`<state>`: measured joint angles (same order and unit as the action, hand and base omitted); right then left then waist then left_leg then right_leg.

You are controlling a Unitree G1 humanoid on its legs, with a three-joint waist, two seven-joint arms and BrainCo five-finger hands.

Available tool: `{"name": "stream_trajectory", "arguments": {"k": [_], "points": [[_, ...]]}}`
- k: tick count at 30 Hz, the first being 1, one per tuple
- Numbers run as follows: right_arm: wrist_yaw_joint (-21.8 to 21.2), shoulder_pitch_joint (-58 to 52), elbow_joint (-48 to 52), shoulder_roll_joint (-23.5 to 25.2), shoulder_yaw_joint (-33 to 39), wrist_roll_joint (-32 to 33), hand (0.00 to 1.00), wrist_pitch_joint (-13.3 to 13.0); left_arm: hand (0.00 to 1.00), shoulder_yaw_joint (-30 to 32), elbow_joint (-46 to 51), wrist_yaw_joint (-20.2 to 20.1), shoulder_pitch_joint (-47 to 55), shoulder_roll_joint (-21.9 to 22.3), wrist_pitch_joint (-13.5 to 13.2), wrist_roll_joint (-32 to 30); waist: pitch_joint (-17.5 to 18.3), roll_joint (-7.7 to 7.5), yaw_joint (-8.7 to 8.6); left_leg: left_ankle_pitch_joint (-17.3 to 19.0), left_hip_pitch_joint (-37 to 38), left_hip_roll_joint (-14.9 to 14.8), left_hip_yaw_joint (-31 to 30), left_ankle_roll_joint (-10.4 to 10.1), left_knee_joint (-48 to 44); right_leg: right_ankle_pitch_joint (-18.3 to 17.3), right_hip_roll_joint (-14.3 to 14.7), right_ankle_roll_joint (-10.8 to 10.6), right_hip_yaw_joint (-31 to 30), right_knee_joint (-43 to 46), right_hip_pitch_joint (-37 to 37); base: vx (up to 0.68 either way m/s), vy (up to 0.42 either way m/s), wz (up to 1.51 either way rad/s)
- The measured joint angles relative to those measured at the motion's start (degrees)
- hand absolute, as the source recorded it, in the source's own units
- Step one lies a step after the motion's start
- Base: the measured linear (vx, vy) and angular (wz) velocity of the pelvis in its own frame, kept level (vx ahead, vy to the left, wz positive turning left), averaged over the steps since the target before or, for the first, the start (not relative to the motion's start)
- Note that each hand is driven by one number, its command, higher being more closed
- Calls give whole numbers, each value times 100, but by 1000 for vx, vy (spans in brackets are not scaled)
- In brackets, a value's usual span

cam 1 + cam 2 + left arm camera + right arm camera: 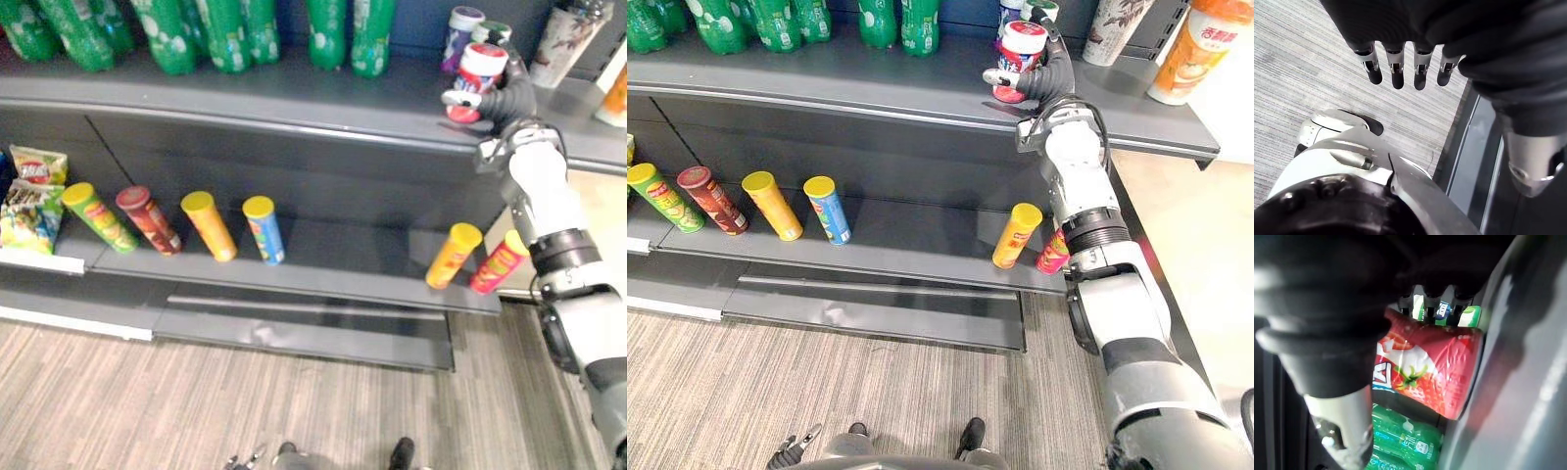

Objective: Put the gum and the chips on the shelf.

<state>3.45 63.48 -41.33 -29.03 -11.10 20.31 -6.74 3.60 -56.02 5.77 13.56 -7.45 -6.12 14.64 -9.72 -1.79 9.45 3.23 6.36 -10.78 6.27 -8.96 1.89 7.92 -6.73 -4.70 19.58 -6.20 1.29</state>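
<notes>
No text legible anywhere. Red tub (1430, 377): label w/ strawberry pic and white lettering, too blurred to read. Chip cans (208, 225) on lower shelf (362, 250): print too small. Green bottles (230, 34) on upper shelf (294, 98): labels unreadable. Orange cup (1190, 49), far right: dark characters, can't make out. Snack bags (29, 211): logos unreadable.

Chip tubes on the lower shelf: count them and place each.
6, leaning on the lower shelf: green tube, dark red tube, orange tube and blue tube in a row at left; yellow-orange tube and red tube at right. None looks hidden.
</notes>
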Motion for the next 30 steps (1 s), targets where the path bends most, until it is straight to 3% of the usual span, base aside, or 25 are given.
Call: {"name": "stream_trajectory", "arguments": {"k": [9, 15, 22, 28, 30], "points": [[-2, 0, 256, -44, -318, 1, 0, -142, 0, 18, -2, -7, -23, -46, 17, -11, 3, -5, -14, 16, 67, -93, 124, -19, -7, 15, 103, 18, -104, -1, -60, 20, 6, -8], [279, 100, 913, -200, -311, 1, 0, -301, 0, 70, -5, -5, -31, -39, 44, -12, 8, -12, -21, 17, 68, -99, 219, -20, -6, 37, 123, 36, -170, -1, -112, 13, 14, -7], [380, 452, 1667, -396, -277, 8, 0, -414, 0, 137, -20, -2, -33, -49, 36, -14, 77, -81, -140, 19, 83, -104, 410, -24, -6, 81, 151, 54, -356, -3, -218, -3, 8, -13], [371, 403, 2263, -464, -259, 386, 0, -486, 0, 137, -103, 1, -33, -57, -9, -23, 136, -92, -267, 19, 93, -119, 482, -26, -9, 79, 174, 52, -415, -26, -250, -15, 1, -7], [345, -84, 3097, -402, 54, 774, 0, -506, 0, 136, -124, 5, -27, -71, -10, -26, 222, -117, -280, 25, 80, -131, 547, -36, -7, 79, 195, 53, -468, -21, -303, 14, 6, -12]]}}
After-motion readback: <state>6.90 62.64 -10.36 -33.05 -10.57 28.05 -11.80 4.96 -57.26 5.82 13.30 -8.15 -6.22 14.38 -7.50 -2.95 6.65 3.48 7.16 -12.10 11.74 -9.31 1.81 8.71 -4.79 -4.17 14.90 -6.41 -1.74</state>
